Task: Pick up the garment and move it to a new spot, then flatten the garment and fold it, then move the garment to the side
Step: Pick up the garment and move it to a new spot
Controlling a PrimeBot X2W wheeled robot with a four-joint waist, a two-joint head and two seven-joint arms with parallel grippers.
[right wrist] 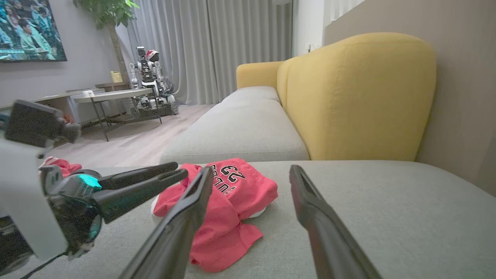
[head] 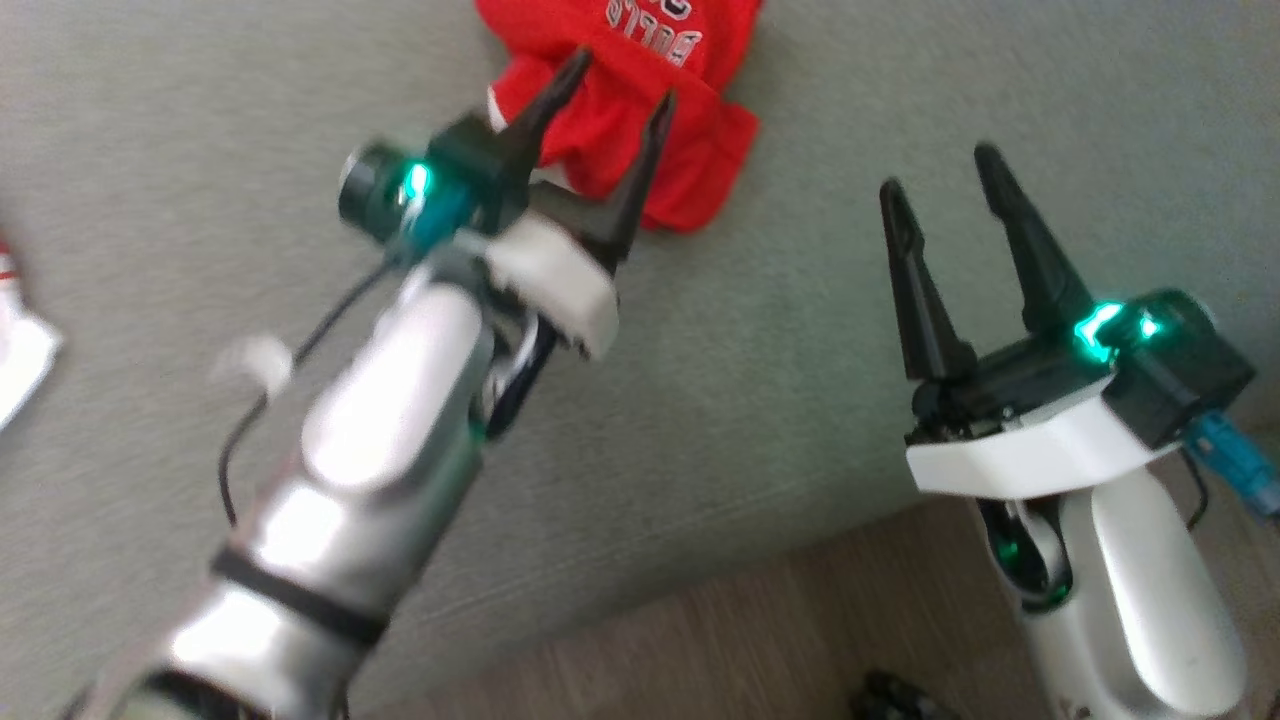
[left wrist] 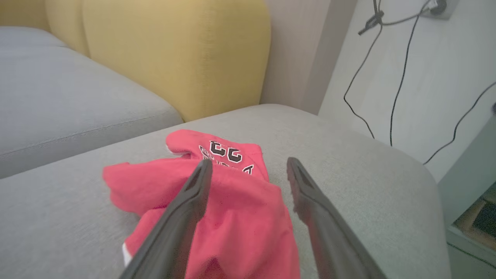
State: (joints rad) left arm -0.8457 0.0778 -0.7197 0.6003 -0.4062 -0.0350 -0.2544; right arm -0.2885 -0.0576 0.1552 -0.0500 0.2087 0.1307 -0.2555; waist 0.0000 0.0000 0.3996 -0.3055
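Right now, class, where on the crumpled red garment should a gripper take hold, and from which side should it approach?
Probably the loose corner of the red garment that juts toward the robot: it is thin and lies clear of the bunched heap on the grey cushion. Come down from above; the left gripper hovers there with jaws open.

The garment (head: 690, 170) lies far on the cushion (head: 800, 350), left gripper (head: 622, 78) at its near edge, right gripper (head: 938, 172) apart to the right.

It was a home living room: a yellow-backed sofa (right wrist: 356, 97) at right, curtains (right wrist: 217, 46) top centre, a television (right wrist: 27, 31) upper left
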